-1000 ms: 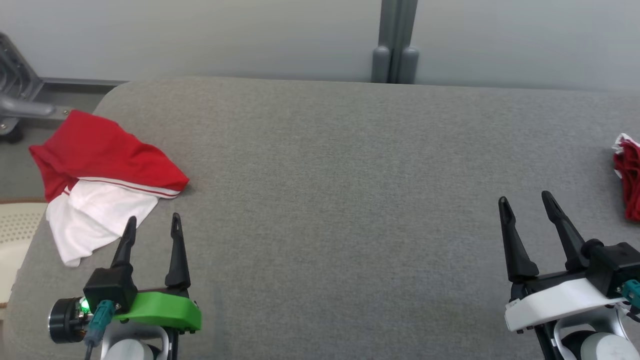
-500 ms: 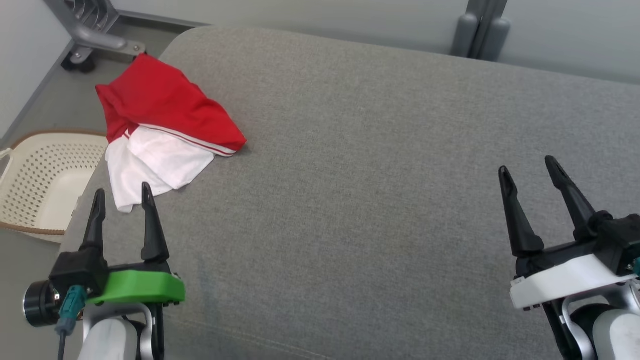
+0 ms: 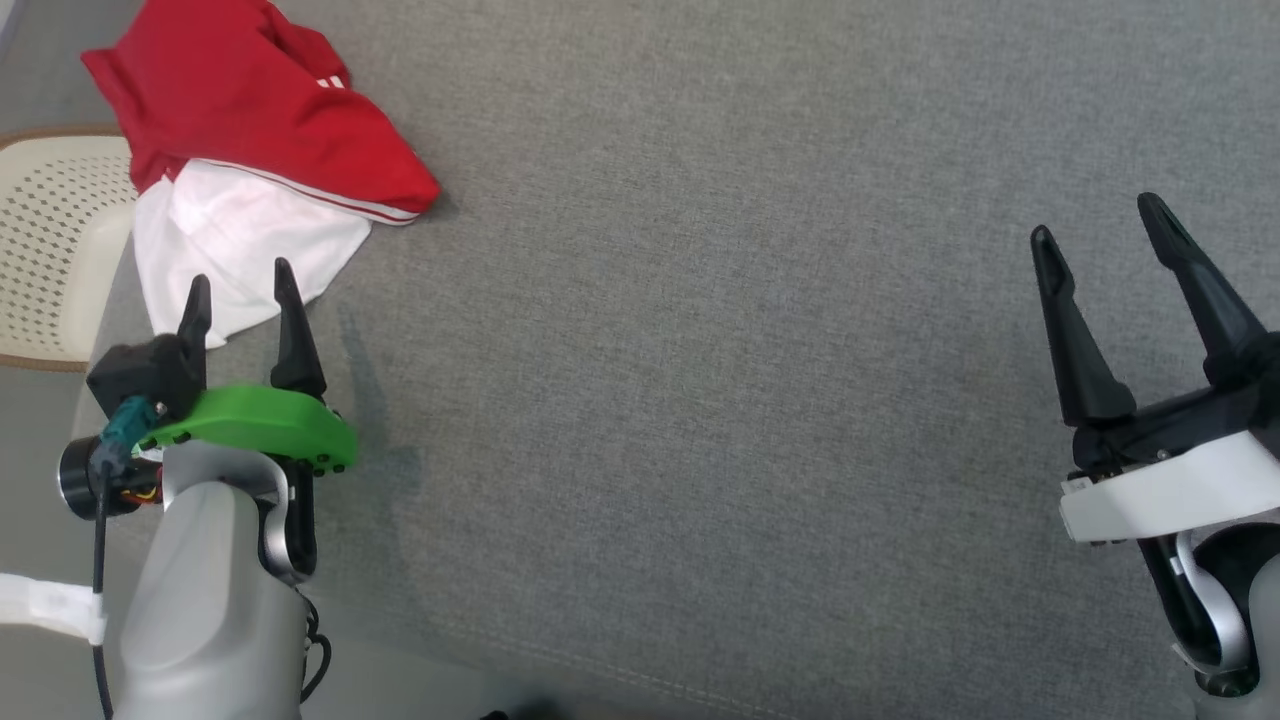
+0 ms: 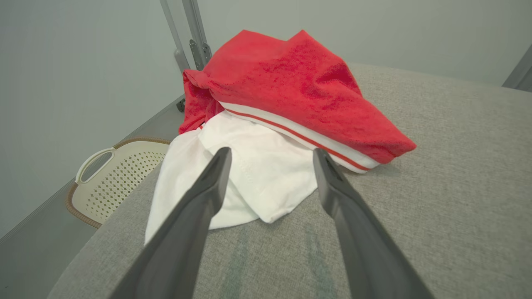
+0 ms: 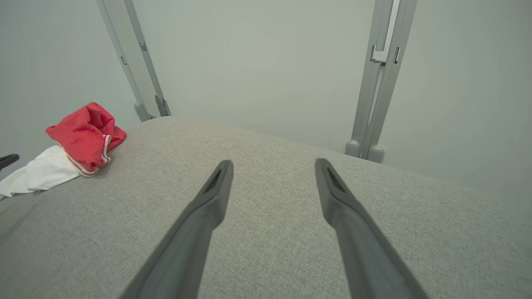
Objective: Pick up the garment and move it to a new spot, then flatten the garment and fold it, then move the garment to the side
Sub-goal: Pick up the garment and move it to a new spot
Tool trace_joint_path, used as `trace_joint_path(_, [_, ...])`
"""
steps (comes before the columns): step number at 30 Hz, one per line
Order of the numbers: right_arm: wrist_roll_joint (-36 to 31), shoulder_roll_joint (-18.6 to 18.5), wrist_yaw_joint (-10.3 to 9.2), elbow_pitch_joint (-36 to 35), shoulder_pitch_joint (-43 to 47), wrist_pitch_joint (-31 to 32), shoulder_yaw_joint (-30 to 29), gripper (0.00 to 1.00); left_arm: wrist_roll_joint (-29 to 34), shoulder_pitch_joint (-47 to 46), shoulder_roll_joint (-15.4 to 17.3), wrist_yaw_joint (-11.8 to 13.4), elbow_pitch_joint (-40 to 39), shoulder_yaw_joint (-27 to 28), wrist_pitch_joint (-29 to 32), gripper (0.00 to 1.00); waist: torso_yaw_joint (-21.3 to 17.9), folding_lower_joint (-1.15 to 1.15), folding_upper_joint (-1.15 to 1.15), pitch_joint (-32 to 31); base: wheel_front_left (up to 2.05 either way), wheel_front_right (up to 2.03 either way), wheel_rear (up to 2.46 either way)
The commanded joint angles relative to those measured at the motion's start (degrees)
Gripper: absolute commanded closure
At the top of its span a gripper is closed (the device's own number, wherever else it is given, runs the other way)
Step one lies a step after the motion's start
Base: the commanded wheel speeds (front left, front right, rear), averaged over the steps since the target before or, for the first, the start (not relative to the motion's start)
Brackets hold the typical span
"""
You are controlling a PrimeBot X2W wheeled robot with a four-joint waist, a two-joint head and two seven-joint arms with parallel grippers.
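Nothing of the task is done: the red-and-white garment (image 3: 250, 150) lies crumpled at the upper left of the head view, at the corner of the grey surface (image 3: 700, 400), with a cream basket (image 3: 45, 250) beyond the edge. The left gripper (image 3: 240, 275) hovers at its white hem, fingers spread and empty; whether the tips touch cloth is hard to tell. The right gripper (image 3: 1097, 218), fingers likewise parted and empty, stands well apart at right. Lifting, flattening, folding and setting aside all remain.

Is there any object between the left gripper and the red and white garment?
Nothing visible stands between them. The open left gripper points straight at the garment, its fingers framing the white part above the grey surface.
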Motion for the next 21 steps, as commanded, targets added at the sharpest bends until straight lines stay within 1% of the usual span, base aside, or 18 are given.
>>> trace_joint_path(1, [0.26,-0.55,-0.09,-0.56,-1.56,0.21,-0.10,0.00,-0.17,-3.09,0.56,-0.80,2.98,0.69,-0.01,0.00,-2.80,0.00,0.00,7.97,0.00,0.00,0.00])
trace_joint_path(6, [0.49,-1.37,-0.09,-0.61,-3.07,0.09,-0.62,0.00,-1.69,-9.42,1.42,-3.16,15.06,2.74,-0.01,0.00,-3.99,0.00,0.00,10.40,0.00,0.00,0.00])
trace_joint_path(9, [0.67,-1.26,-0.09,-0.05,-3.48,-0.37,-0.66,0.00,-2.08,-11.91,2.33,-3.68,19.06,4.12,0.06,0.00,-4.57,0.00,0.00,10.74,0.00,0.00,0.00])
trace_joint_path(10, [0.64,-1.16,-0.09,0.17,-3.67,-0.65,-0.72,0.00,-2.04,-12.17,2.41,-3.61,19.43,4.69,0.09,0.45,-4.72,0.00,0.00,10.70,0.00,0.00,0.00])
trace_joint_path(11, [0.64,-1.02,-0.09,0.41,-3.95,-0.99,-0.84,0.00,-1.80,-12.34,2.52,-3.51,19.82,5.18,0.10,1.00,-4.88,0.00,0.00,10.47,0.00,0.00,0.00])
trace_joint_path(14, [0.39,-0.80,-0.09,1.06,-4.31,-1.86,-0.99,0.00,-0.91,-11.98,3.32,-3.01,18.39,6.86,0.13,1.00,-5.18,0.00,0.00,9.40,0.00,0.00,0.00])
trace_joint_path(17, [0.27,-0.61,-0.09,1.87,-4.39,-2.93,-1.16,0.00,0.62,-9.75,3.88,-2.38,13.05,9.17,-0.01,1.00,-5.53,0.00,0.00,7.44,0.00,0.00,0.00])
trace_joint_path(21, [0.49,0.50,-0.09,3.58,-4.13,-4.57,-1.14,0.00,2.89,-5.56,3.57,-1.59,5.13,11.98,-0.01,1.00,-6.26,0.00,0.00,3.37,0.00,0.00,0.00])
